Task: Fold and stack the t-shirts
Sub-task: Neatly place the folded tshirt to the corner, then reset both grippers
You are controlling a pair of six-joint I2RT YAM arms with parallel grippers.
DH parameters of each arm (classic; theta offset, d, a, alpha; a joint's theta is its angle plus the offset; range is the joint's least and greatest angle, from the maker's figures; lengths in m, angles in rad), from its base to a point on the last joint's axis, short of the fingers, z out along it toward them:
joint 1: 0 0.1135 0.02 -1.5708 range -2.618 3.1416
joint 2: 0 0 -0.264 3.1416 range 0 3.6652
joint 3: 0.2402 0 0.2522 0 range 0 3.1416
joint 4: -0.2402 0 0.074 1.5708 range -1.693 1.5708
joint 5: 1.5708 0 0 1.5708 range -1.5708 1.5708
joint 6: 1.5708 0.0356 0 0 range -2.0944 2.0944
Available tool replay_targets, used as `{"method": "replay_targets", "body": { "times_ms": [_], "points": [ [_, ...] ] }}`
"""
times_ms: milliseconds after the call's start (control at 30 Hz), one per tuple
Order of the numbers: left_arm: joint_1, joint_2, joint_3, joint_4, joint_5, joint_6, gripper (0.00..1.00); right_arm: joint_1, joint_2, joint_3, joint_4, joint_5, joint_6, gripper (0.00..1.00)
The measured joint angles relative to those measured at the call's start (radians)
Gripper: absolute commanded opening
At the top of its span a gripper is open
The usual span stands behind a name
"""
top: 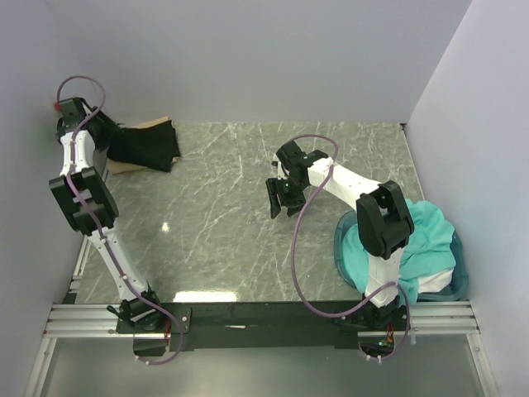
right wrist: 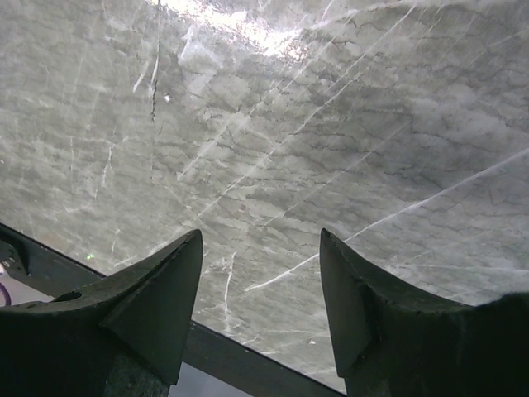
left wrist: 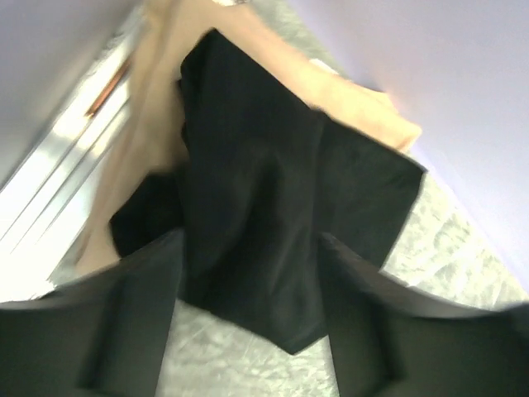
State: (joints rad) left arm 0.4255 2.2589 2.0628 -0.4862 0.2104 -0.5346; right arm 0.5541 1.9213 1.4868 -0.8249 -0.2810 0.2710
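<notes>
In the upper left of the top view, the black shirt (left wrist: 273,190) is lying on the tan shirt (left wrist: 347,91). The left gripper (left wrist: 252,240) is hovering just over it, jaws standing well apart and gripping nothing. The right gripper (right wrist: 260,240) is hanging open and empty over the table (top: 215,215) at mid-frame. Teal shirts (top: 421,236) are spilling from the tub (top: 459,281) at lower right. The cloth is looking light, limp and prone to sagging, so pinching a hem or shoulder corner is probably going to hold best.
</notes>
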Motion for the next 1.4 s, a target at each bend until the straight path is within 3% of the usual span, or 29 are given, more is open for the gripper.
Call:
{"method": "replay_targets", "body": {
  "times_ms": [33,133,400,667,967,1233,1400],
  "points": [
    [0.000,-0.026,-0.039,0.005,-0.017,0.000,0.84,0.000,-0.001,0.000,0.002,0.000,0.000,0.66],
    [0.000,-0.120,-0.162,0.035,-0.069,0.003,0.98,0.000,-0.005,-0.002,0.006,0.000,0.000,0.66],
    [-0.025,-0.333,-0.286,0.087,-0.221,0.058,1.00,0.000,-0.043,-0.020,0.026,0.013,0.005,0.66],
    [-0.169,-0.536,-0.466,0.075,-0.316,0.107,0.99,0.000,-0.120,-0.023,0.058,0.088,0.037,0.66],
    [-0.462,-0.795,-0.797,0.025,-0.353,0.036,0.99,-0.002,-0.315,-0.164,0.158,0.214,0.103,0.66],
    [-0.879,-0.986,-1.043,0.000,-0.365,-0.131,0.99,-0.002,-0.562,-0.373,0.239,0.354,0.172,0.66],
    [-0.964,-1.027,-1.090,-0.019,-0.377,-0.185,0.99,-0.002,-0.656,-0.465,0.261,0.412,0.220,0.66]
  ]
}}
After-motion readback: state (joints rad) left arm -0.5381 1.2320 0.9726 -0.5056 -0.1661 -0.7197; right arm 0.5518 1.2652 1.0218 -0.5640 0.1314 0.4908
